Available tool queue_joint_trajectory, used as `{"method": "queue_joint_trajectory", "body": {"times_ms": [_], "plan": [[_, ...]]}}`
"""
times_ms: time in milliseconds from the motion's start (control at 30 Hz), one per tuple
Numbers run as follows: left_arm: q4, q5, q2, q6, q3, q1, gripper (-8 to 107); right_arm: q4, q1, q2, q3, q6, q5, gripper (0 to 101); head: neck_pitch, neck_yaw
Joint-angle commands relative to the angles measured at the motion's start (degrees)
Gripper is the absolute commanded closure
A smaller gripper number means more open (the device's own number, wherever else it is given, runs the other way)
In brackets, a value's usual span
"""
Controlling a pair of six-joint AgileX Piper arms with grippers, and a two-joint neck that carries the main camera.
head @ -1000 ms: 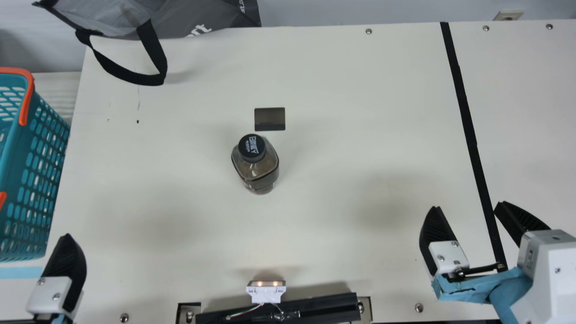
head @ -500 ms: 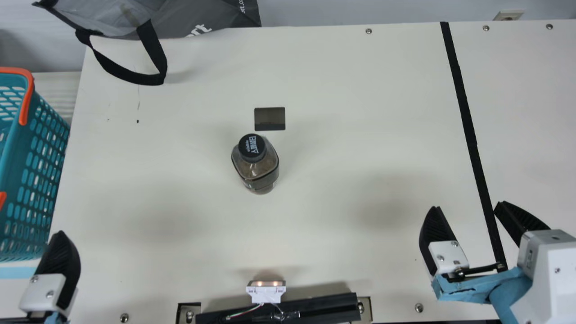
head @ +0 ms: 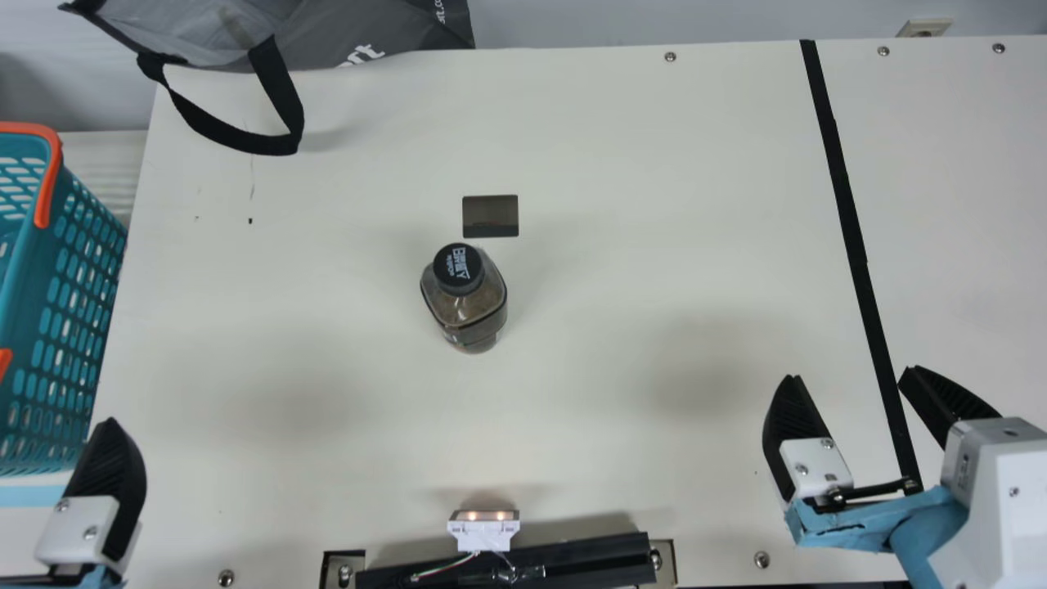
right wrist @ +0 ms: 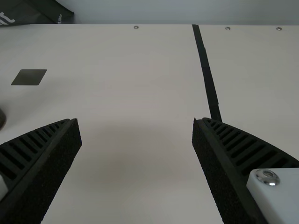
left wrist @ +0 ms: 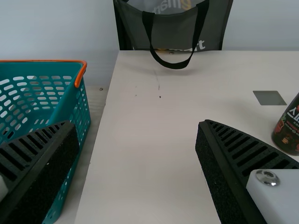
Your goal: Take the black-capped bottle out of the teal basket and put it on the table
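Left gripper point(head: 106, 466) had shifted slightly toward the teal basket point(head: 23, 270); right gripper point(head: 851, 374) hadn't moved. Both were released, fingers wide apart. Bottle point(head: 468, 304): out of the basket, upright on the table point(head: 622, 196), near the dark rectangle point(head: 490, 217), brownish contents, black cap on. Basket: beside the table's left edge, perforated walls visible inside. Grey bag point(head: 352, 29): far edge, contents couldn't be told.

basket point(head: 51, 262) teal, rows of oval holes, handles point(head: 51, 184) orange. bottle point(head: 465, 309) dark brown, cap point(head: 458, 267) black with white print. table point(head: 622, 204) cream. bag point(head: 393, 24) grey, strap point(head: 276, 86) black. tape point(head: 851, 221) black.
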Motion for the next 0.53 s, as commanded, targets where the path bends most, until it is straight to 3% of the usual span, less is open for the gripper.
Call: {"method": "queue_joint_trajectory", "body": {"times_ms": [0,500], "plan": [[0.0,0.0,0.0,0.0,0.0,0.0,-8,0.0,0.0,0.0,0.0,0.0,0.0,10,-0.2,0.5],[0.0,0.0,0.0,0.0,0.0,0.0,-8,0.0,0.0,0.0,0.0,0.0,0.0,10,-0.2,0.5]]}}
